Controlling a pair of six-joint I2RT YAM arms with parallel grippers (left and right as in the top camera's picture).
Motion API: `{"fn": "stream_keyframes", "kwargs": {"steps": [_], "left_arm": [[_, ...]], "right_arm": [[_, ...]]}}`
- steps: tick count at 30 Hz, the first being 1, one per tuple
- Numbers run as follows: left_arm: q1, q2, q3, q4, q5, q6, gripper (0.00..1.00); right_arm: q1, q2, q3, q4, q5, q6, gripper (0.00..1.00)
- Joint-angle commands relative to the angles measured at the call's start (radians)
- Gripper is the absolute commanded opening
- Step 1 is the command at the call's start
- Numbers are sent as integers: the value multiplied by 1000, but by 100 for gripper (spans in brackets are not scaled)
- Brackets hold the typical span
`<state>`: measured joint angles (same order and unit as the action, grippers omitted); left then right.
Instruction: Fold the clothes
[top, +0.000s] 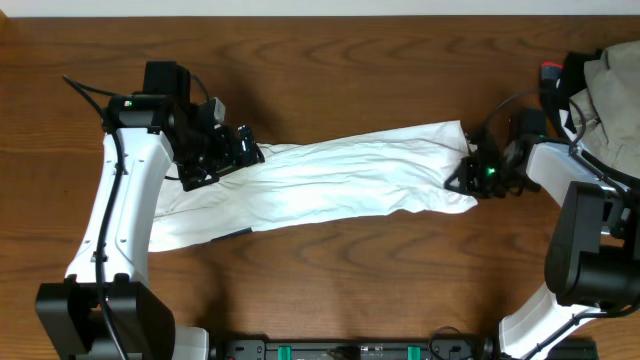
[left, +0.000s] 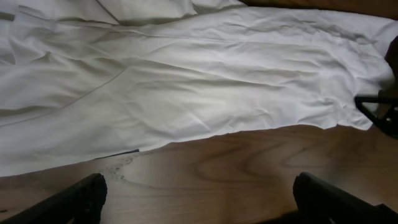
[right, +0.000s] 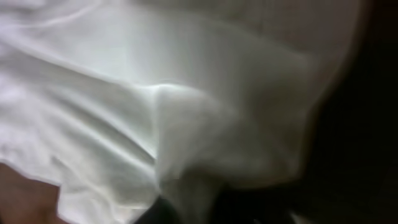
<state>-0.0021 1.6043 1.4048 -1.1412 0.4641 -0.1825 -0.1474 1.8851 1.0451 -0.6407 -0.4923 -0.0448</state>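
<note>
Right claw (top: 466, 172) looks pinched on the clothes (top: 340, 180) at their right edge, though our view blurs; left claw (top: 240, 150) hangs spread above the far end, awaiting its grip

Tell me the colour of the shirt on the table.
The shirt is plain white; left wrist view shows it best.

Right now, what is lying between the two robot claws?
The white shirt stretches along the table from the left claw to the right claw, with nothing else between them. The overhead view shows it.
</note>
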Motion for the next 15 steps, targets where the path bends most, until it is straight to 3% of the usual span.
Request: {"fn": "stream_keyframes", "kwargs": {"steps": [1,15], "left_arm": [[1,-9,10,-3,-12,10,98],[1,-9,10,-18,-12,11,98]], "right_arm": [[15,15,-7,13,86,58,1],[-147,15,58,16,251,116,1]]}}
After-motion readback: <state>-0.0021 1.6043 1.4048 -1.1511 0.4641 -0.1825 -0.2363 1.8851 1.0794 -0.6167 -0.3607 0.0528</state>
